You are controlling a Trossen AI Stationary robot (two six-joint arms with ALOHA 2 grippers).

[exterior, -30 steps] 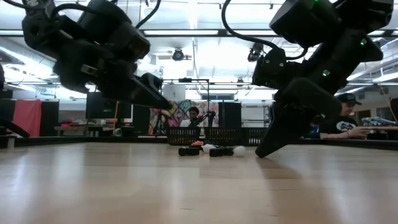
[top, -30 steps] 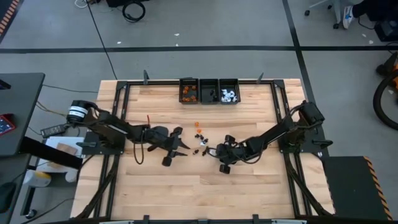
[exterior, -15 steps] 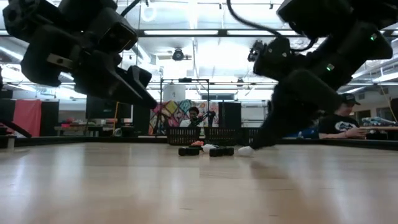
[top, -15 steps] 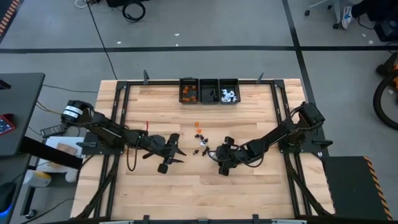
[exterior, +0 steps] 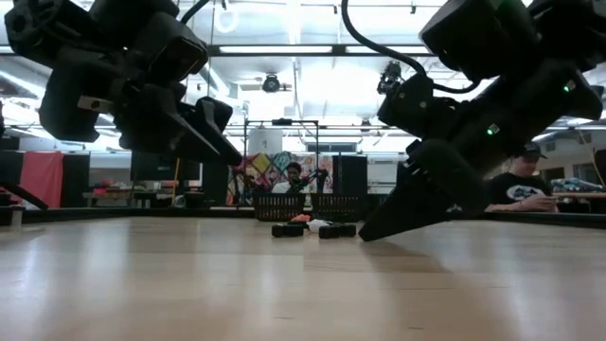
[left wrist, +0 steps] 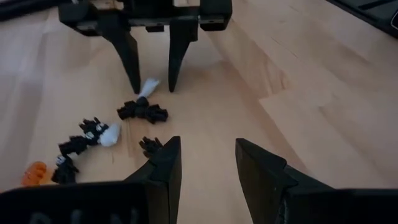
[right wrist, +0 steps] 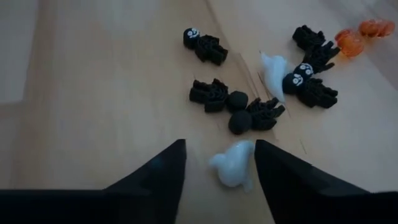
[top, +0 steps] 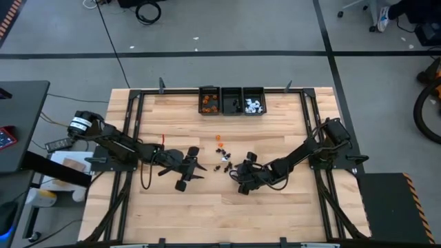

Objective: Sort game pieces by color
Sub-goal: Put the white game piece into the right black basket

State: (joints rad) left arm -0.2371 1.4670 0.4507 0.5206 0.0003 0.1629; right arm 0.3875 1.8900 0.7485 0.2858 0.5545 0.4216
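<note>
Right claw point(right wrist: 217, 165) spread astride the white ghost piece point(right wrist: 233, 169) on the surface point(right wrist: 93, 112); I'd center, press down, then pinch without snagging the black pieces point(right wrist: 239, 111).

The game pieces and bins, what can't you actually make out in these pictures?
- Bins, high view: contents too small to count.
- Game pieces, low view: overlap edge-on, colors mostly unreadable.
- White piece, right wrist view: between the right pincer's open fingers; contact unclear.
- Left pincer, left wrist view: open, empty; base cut off.
</note>
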